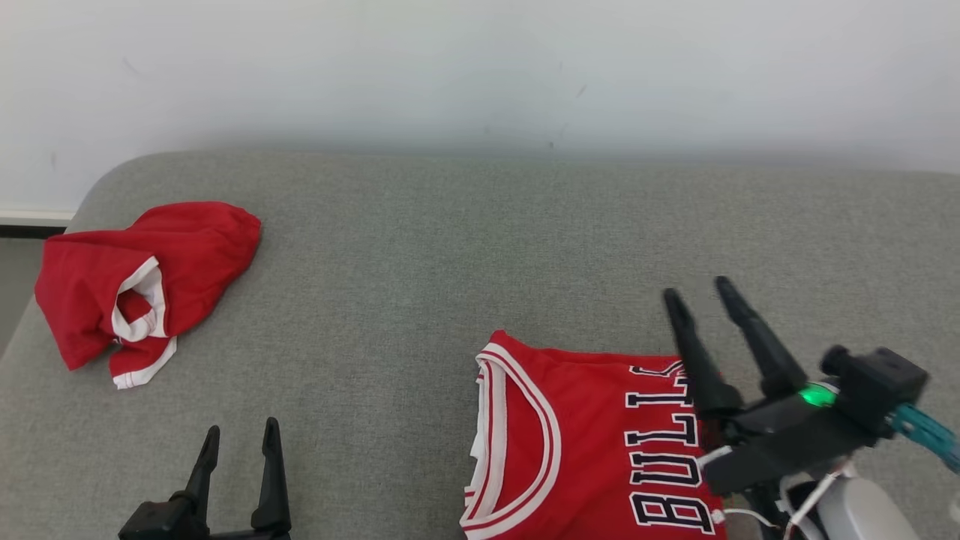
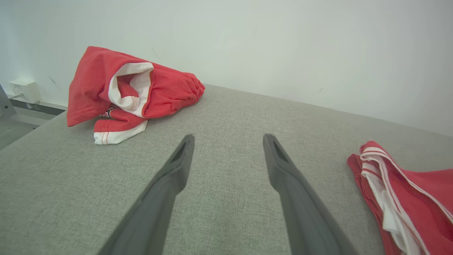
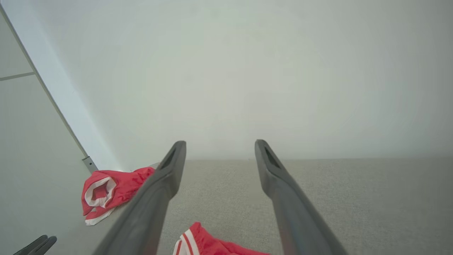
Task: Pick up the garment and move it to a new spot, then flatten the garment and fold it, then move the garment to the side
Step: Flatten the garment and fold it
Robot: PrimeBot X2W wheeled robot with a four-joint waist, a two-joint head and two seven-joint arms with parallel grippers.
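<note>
The garment, a red jersey [image 1: 585, 442] with white trim and dark "BULLS" lettering, lies folded on the grey cushion at the lower right of the head view. Its striped edge shows in the left wrist view [image 2: 417, 202] and the right wrist view [image 3: 208, 244]. My right gripper [image 1: 697, 290] hovers over the jersey's right part, open, with nothing between its fingers [image 3: 220, 142]. My left gripper [image 1: 241, 427] stands open and empty at the lower left, above bare cushion [image 2: 229, 137], well apart from the jersey.
A second red piece of clothing [image 1: 142, 281] with white trim lies crumpled at the cushion's far left corner [image 2: 131, 88]. The grey cushion [image 1: 450, 247] ends at a white wall behind. A wall socket box [image 2: 23, 88] sits beyond the left edge.
</note>
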